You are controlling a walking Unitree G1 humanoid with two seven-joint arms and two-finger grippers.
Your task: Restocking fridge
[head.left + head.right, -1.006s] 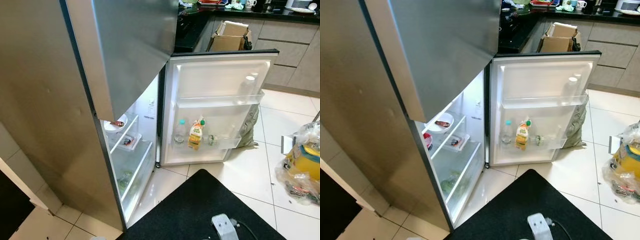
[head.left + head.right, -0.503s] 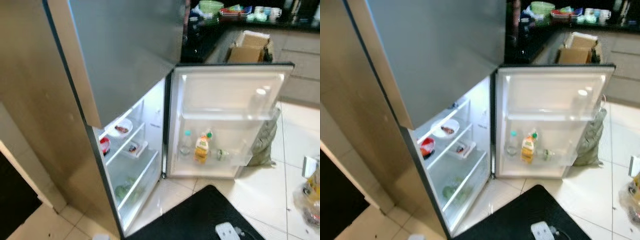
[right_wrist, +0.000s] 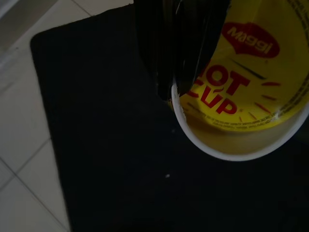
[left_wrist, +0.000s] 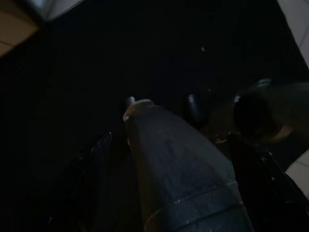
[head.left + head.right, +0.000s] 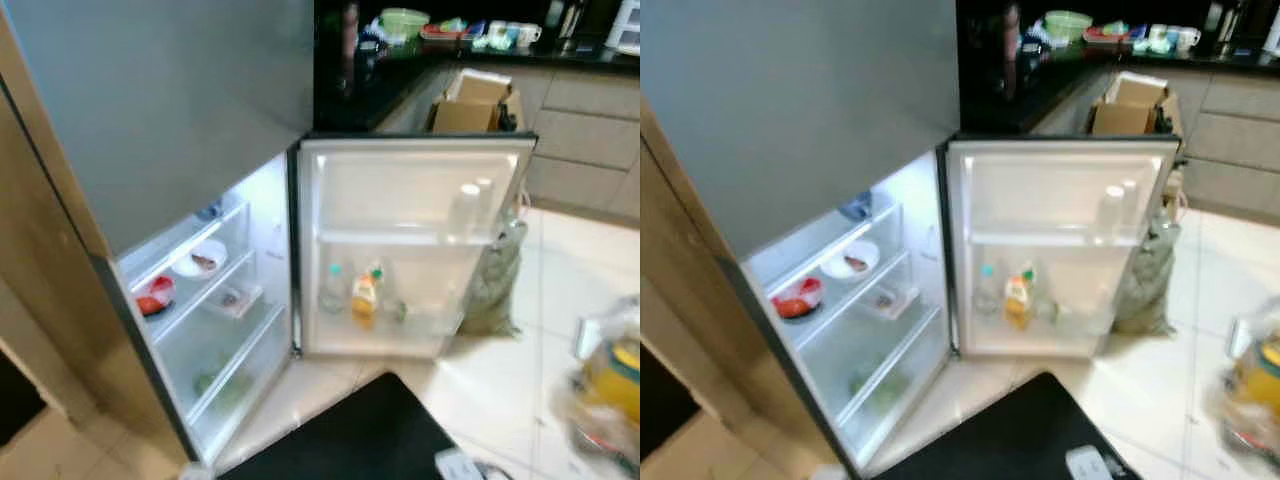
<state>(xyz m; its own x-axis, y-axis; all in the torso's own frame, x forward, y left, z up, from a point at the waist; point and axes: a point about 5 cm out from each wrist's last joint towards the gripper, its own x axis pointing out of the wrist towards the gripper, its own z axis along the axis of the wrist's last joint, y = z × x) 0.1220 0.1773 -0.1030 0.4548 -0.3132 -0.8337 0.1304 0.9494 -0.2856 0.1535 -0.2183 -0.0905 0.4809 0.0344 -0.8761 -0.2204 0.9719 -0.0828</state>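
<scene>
The fridge's lower compartment stands open and lit, its door swung wide to the right. The door shelf holds a water bottle and a yellow juice carton. Inside, a white bowl and a red item sit on the shelves, with greens in the bottom drawer. In the dark left wrist view, my left gripper is shut on a greyish bottle. My right gripper is shut on a yellow Maggi Hot Cup noodle cup above the mat.
A black mat lies on the white tiles before the fridge. A yellow bucket with clear plastic around it sits on the floor at the right. A grey-green bag leans behind the door. A cardboard box stands beside the dark counter.
The camera has swung, so the fridge interior shows more fully and the door sits further left in the picture. The things in the fridge have not moved.
</scene>
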